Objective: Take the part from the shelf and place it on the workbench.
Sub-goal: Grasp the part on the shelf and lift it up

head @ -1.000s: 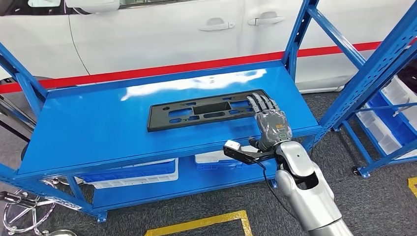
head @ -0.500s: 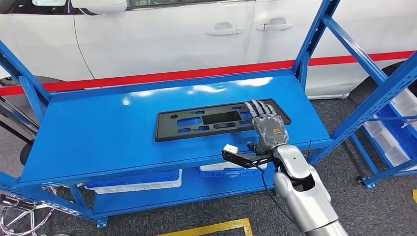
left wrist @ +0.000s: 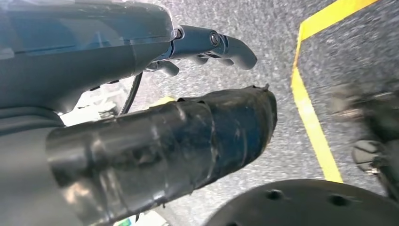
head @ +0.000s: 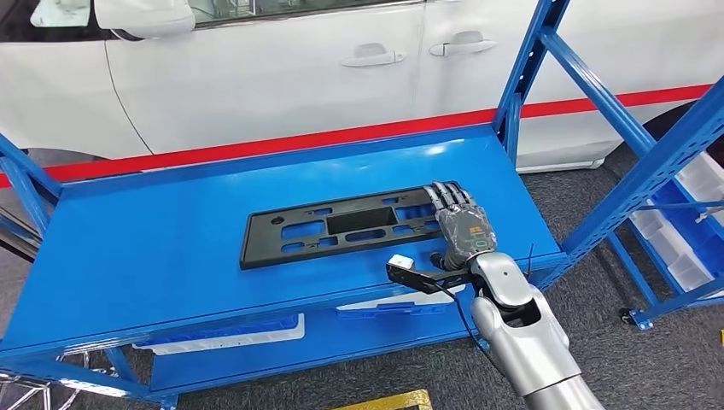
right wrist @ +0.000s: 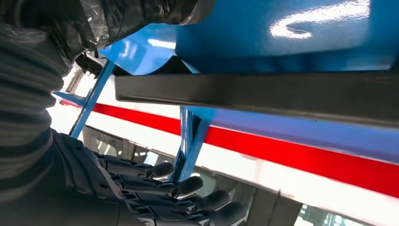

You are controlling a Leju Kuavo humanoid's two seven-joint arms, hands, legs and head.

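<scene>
We observe the right hand (head: 465, 224) lying over the 3 o'clock end of the part (head: 341, 226), a flat black slotted panel resting on the top level of the blue shelf (head: 162, 248). The fingers (right wrist: 188, 186) extend straight, side by side and past the panel's edge, so the hand is open and not yet gripping. The left hand (left wrist: 207, 44) hangs over the floor with its fingers curled in and nothing in them.

Risk, in our judgement: a grip at one end only (the panel is long and thin) may let the far end sag, swing, or scrape the shelf; the upright (head: 521, 73) at 1 o'clock could catch it on withdrawal.

The shelf surface is glossy, so sliding is likely. A white car (head: 341, 60) stands at 12 o'clock, and yellow floor tape (left wrist: 310, 117) marks the grey floor.
</scene>
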